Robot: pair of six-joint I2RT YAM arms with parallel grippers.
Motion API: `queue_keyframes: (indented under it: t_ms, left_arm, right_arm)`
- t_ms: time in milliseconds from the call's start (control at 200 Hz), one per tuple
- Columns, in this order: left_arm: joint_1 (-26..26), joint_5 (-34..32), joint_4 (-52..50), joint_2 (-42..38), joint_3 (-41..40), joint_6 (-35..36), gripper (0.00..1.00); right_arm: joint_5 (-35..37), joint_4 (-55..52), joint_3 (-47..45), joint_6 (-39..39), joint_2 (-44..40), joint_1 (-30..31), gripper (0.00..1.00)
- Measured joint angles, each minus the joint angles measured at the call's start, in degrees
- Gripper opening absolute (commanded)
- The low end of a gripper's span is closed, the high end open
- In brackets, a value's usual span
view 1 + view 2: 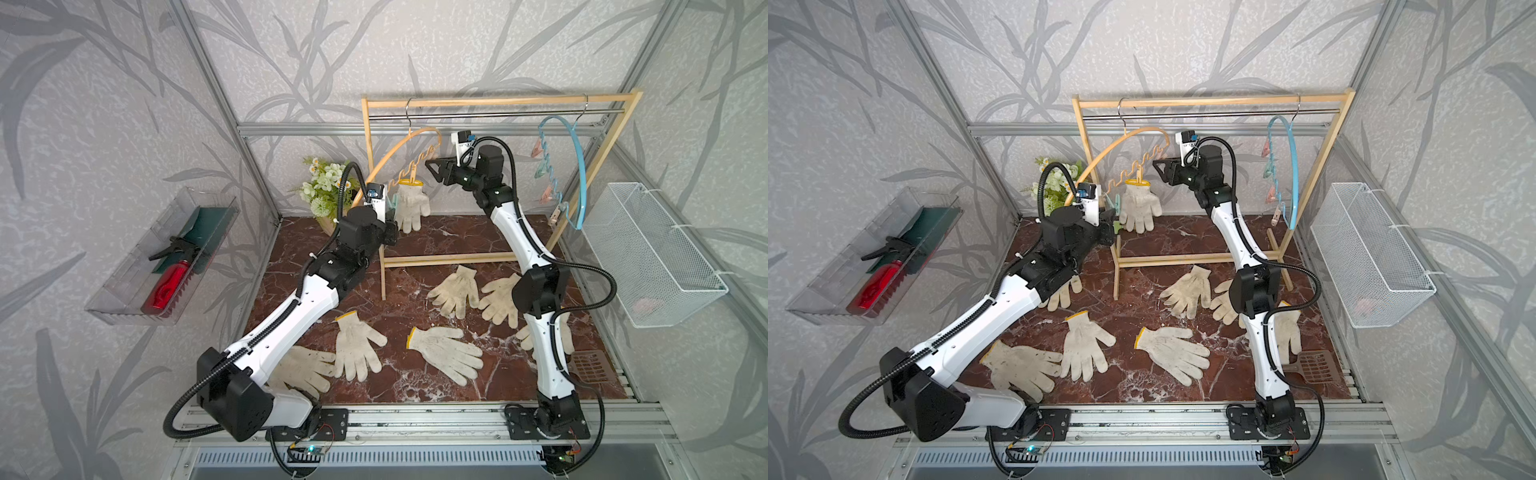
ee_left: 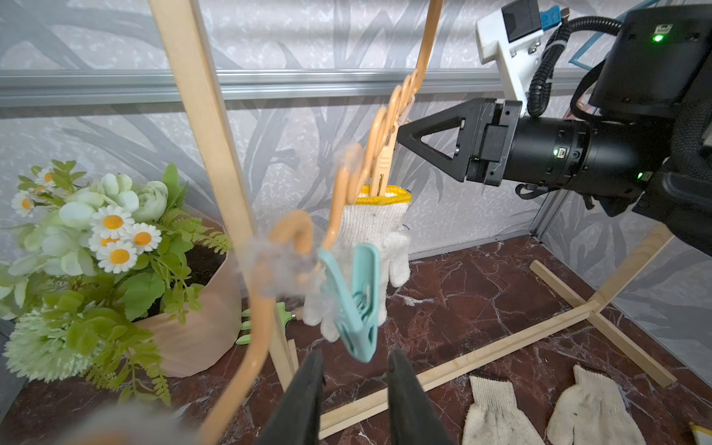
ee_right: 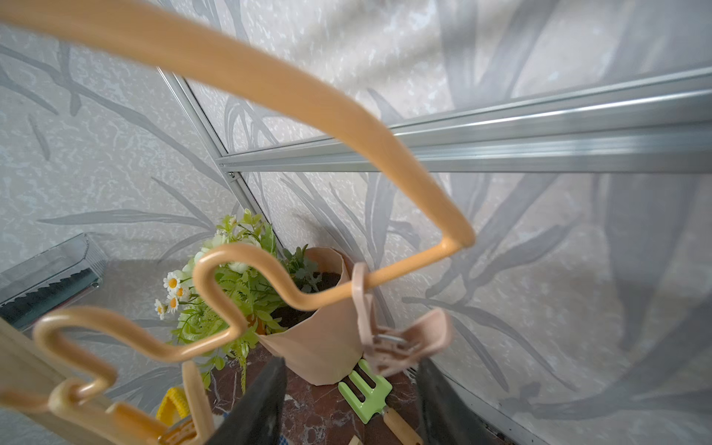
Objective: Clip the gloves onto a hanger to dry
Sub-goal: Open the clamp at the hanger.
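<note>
One glove hangs by its yellow-edged cuff from a peg on the orange hanger. Several more gloves lie flat on the marble table. In the left wrist view my left gripper is open, with the tip of a teal peg hanging at its mouth. My right gripper is open at the hanger's upper wavy bar. A pink peg dangles just ahead of its jaws, not held.
The wooden rack also carries a blue hanger with pegs. A flower pot stands behind the left gripper, with a green garden fork beside it. A wire basket is at the right, a clear tray at the left, a brown scoop near front right.
</note>
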Motion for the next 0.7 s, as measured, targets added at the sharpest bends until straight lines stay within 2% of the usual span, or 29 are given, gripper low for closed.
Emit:
queue_keyframes:
  t_ms: [700]
  left_arm:
    - [1.7, 0.0, -0.1, 0.1, 0.2, 0.7, 0.28]
  right_arm:
    - [-2.2, 8.3, 0.5, 8.8, 3.8, -0.9, 0.54]
